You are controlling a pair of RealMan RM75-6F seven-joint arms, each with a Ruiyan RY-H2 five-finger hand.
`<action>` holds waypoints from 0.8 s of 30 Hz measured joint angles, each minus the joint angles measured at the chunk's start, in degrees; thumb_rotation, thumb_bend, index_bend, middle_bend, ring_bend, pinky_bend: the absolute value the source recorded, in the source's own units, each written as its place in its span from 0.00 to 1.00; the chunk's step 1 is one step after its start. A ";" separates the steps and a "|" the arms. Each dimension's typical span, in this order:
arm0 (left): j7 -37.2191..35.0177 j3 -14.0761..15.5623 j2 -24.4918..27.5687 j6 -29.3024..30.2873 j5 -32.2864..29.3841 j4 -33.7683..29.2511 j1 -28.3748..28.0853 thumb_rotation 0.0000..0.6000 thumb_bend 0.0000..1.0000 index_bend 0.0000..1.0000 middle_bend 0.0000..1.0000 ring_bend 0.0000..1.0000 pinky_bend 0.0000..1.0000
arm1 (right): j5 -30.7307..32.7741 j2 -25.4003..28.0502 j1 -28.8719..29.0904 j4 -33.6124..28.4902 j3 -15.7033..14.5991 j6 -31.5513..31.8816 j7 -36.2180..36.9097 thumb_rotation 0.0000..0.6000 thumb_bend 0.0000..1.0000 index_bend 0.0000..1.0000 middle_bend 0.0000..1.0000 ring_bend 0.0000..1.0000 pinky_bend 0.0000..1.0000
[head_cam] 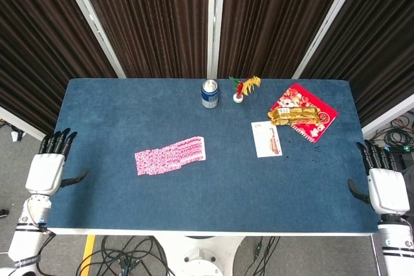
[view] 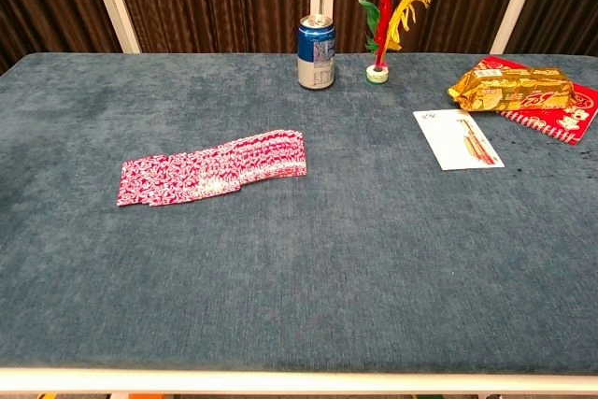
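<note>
My left hand hangs beside the left edge of the blue table, fingers spread and holding nothing. My right hand is at the right edge, also spread and holding nothing. Neither hand shows in the chest view. A fanned row of red-patterned cards lies left of the table's middle, nearest my left hand. A white card lies right of centre.
At the back stand a blue can and a feather shuttlecock. A gold snack packet rests on a red booklet at the back right. Dark curtains hang behind.
</note>
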 measured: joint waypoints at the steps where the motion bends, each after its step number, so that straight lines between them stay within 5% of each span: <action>1: 0.54 -0.02 0.01 0.06 -0.07 -0.01 0.01 1.00 0.28 0.05 0.16 0.18 0.27 | 0.01 0.01 0.06 0.01 0.04 -0.07 0.00 1.00 0.27 0.00 0.00 0.00 0.00; 4: 1.70 -0.24 -0.19 0.20 -0.90 -0.45 0.05 1.00 0.37 0.05 0.66 0.69 0.76 | 0.09 0.06 0.19 -0.02 0.16 -0.20 -0.09 1.00 0.27 0.00 0.00 0.00 0.00; 8: 2.21 -0.25 -0.26 -0.93 -2.37 -2.01 0.02 1.00 0.56 0.05 0.92 0.92 0.92 | 0.21 0.06 0.23 -0.04 0.20 -0.30 -0.18 1.00 0.27 0.00 0.00 0.00 0.00; 13: 1.56 0.36 -0.14 -1.69 -1.91 -2.79 -0.05 1.00 0.68 0.05 0.96 0.95 0.94 | 0.45 0.12 0.33 -0.17 0.29 -0.45 -0.40 1.00 0.27 0.00 0.00 0.00 0.00; 24: 0.89 5.11 -1.08 -8.99 1.68 -3.97 -1.93 1.00 0.70 0.05 0.95 0.95 0.93 | 0.75 0.28 0.38 -0.37 0.38 -0.55 -0.64 1.00 0.27 0.00 0.00 0.00 0.00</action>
